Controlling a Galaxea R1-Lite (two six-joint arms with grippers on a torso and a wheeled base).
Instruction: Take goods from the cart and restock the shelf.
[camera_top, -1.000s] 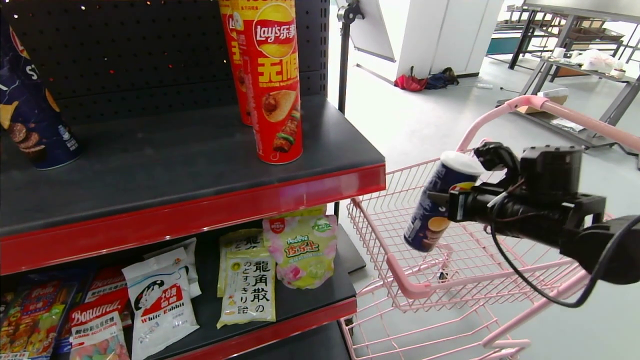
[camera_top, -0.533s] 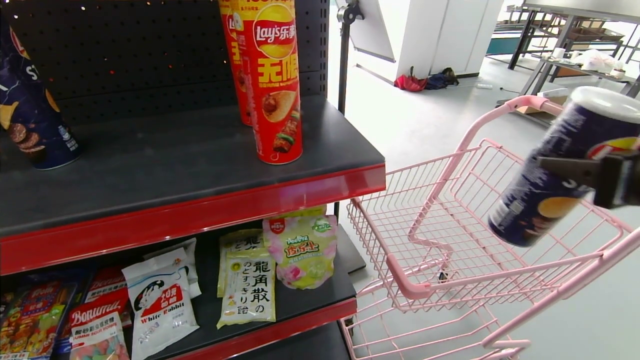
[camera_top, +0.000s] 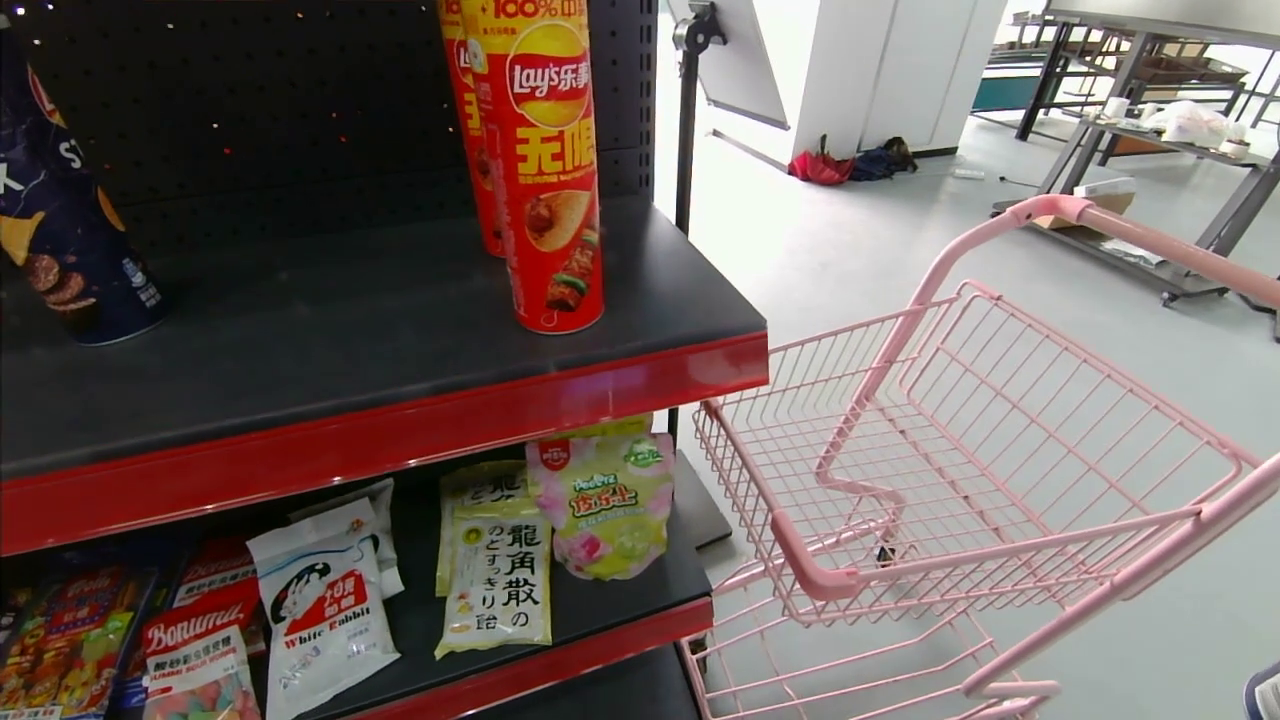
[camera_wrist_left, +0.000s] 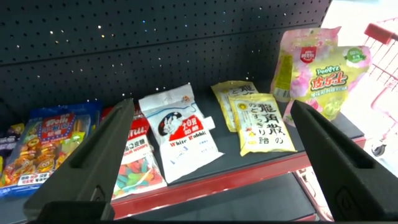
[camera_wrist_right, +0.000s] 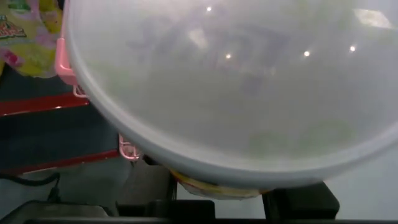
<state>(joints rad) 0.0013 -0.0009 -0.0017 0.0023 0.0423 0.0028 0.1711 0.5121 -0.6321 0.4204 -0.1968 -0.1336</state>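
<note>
The white plastic lid of a blue chip can (camera_wrist_right: 230, 87) sits right against the right wrist camera, with my right gripper (camera_wrist_right: 233, 199) shut on the can below it. The pink wire cart (camera_top: 830, 575) stands right of the shelf, and its basket looks bare. Two tall red chip cans (camera_top: 545, 160) stand at the right end of the dark top shelf (camera_top: 350, 320), and a blue chip can (camera_top: 60, 230) stands at its left end. My left gripper (camera_wrist_left: 211, 155) is open in front of the lower shelf, with nothing between its fingers (camera_wrist_left: 93, 162).
Several snack bags lie on the lower shelf: a white candy bag (camera_wrist_left: 180, 130), yellow lozenge packets (camera_wrist_left: 261, 121) and a pink-green pouch (camera_wrist_left: 317, 68). The cart's handle (camera_top: 1080, 215) rises at the right. Open grey floor lies behind the cart, with metal tables at the far right.
My right arm has carried the blue chip can rightwards and out of the head view. The head view has shifted slightly.
</note>
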